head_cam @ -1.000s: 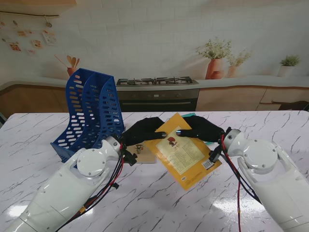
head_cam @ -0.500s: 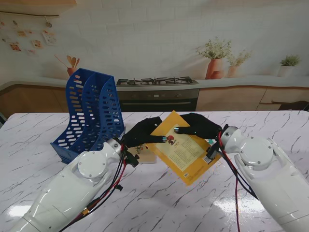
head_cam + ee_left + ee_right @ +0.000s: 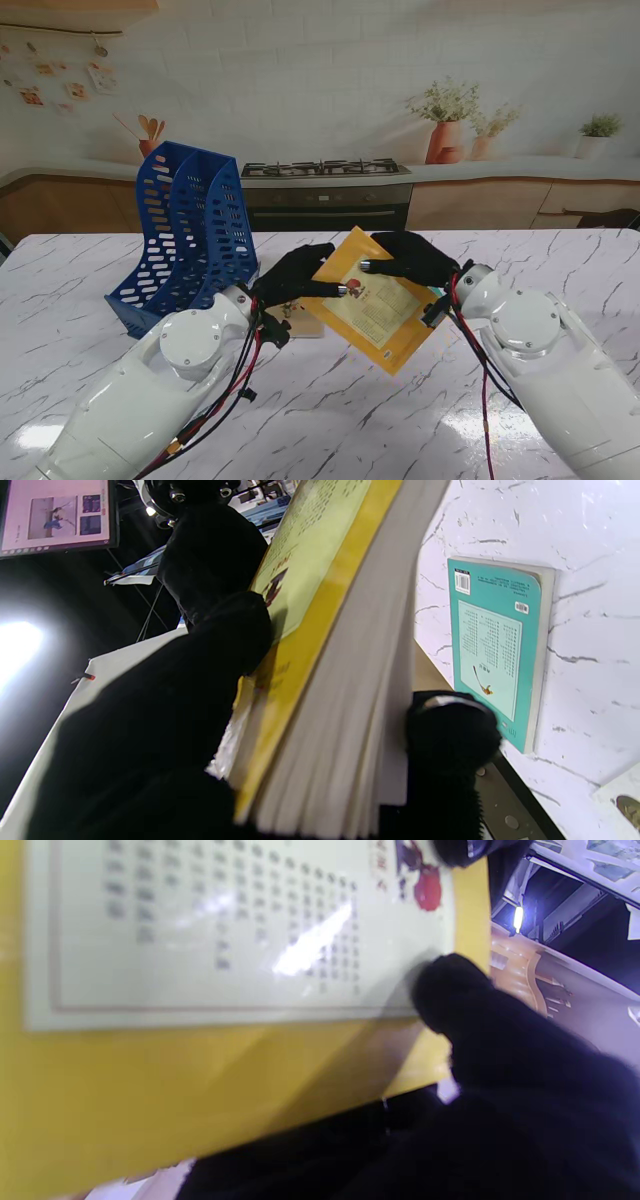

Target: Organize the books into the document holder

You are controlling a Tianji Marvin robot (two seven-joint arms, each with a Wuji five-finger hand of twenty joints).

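Note:
A yellow book (image 3: 385,305) with a pale green text panel is lifted off the marble table and tilted up. Both black-gloved hands hold it: my left hand (image 3: 297,277) grips its left edge, my right hand (image 3: 415,258) its far right edge. In the left wrist view the left hand's fingers (image 3: 452,730) pinch the yellow book's (image 3: 320,645) page block. In the right wrist view the right thumb presses the cover (image 3: 200,965). The blue perforated document holder (image 3: 190,235) stands at the far left. A teal book (image 3: 495,645) lies flat on the table.
A tan book or card (image 3: 300,318) lies on the table beside my left wrist. The teal book's corner (image 3: 437,296) peeks out under the yellow one. The marble table (image 3: 330,420) spreads out nearer to me. A kitchen backdrop lies behind.
The yellow book has stayed up off the table, shifting only slightly. My left hand has closed on its left edge while the right hand loosens its hold.

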